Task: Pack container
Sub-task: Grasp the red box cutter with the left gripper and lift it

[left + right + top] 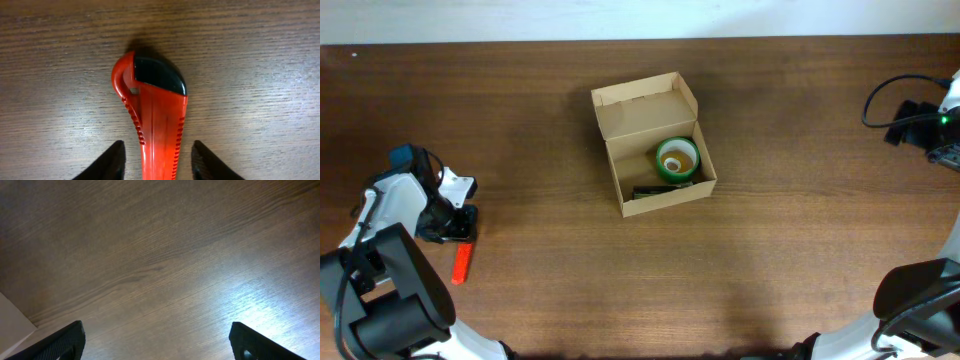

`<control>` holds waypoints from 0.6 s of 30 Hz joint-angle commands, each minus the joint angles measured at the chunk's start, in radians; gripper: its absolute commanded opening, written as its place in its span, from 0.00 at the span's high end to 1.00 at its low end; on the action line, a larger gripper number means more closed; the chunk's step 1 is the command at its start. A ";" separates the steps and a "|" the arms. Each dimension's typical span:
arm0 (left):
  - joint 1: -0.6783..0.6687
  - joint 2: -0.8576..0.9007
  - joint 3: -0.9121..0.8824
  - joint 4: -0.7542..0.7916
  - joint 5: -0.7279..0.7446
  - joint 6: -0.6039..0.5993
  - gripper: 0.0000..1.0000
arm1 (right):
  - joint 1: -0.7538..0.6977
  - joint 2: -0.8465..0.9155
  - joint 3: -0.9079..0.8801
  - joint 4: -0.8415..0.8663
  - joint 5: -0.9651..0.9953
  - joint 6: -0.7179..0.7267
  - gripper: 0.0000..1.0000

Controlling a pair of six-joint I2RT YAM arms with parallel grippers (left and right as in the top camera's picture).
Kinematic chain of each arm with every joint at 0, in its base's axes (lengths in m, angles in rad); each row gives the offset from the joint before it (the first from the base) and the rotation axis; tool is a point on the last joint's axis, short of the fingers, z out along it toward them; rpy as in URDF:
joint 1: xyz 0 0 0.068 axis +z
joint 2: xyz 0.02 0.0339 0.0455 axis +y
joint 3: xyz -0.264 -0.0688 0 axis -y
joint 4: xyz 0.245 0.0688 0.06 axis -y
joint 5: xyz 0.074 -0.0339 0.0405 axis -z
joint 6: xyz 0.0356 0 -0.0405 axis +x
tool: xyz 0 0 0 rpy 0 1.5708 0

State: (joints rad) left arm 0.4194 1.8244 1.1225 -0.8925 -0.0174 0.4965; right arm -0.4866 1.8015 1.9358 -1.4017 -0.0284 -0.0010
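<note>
From overhead, the one plain tan container (653, 145) sits mid-table, flap up, holding one green tape roll (677, 159) and a dark item (650, 190) I can't identify. On the left wrist view, the left gripper (159, 155) straddles one red cutter (156, 120), its fingers apart and clear of it. And on the right wrist view, the right gripper (157, 340) gapes wide above the table (160, 255).

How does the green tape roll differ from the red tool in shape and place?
The green tape roll is a round ring; the red tool is long and slim, with a black tip. The tape roll lies inside the open container; the red tool lies on the bare table, far to its left. The red tool is between the parted fingers of the left hand; no hand is near the tape roll. Neither is gripped.
</note>
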 commanded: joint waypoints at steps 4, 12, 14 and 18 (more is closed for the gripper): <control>0.004 0.010 -0.010 0.009 0.003 0.014 0.44 | 0.002 -0.023 -0.001 -0.002 -0.013 -0.003 0.07; 0.004 0.077 -0.011 0.037 0.005 0.014 0.44 | 0.002 -0.023 -0.001 -0.002 -0.012 -0.002 0.08; 0.004 0.078 -0.011 0.042 0.006 0.014 0.44 | 0.002 -0.023 -0.001 -0.004 -0.012 -0.002 0.08; 0.004 0.078 -0.011 0.046 0.007 0.014 0.64 | 0.002 -0.023 -0.001 -0.004 -0.012 -0.002 0.08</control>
State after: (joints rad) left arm 0.4194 1.8759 1.1233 -0.8505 -0.0273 0.5003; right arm -0.4866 1.8015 1.9358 -1.4052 -0.0284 -0.0010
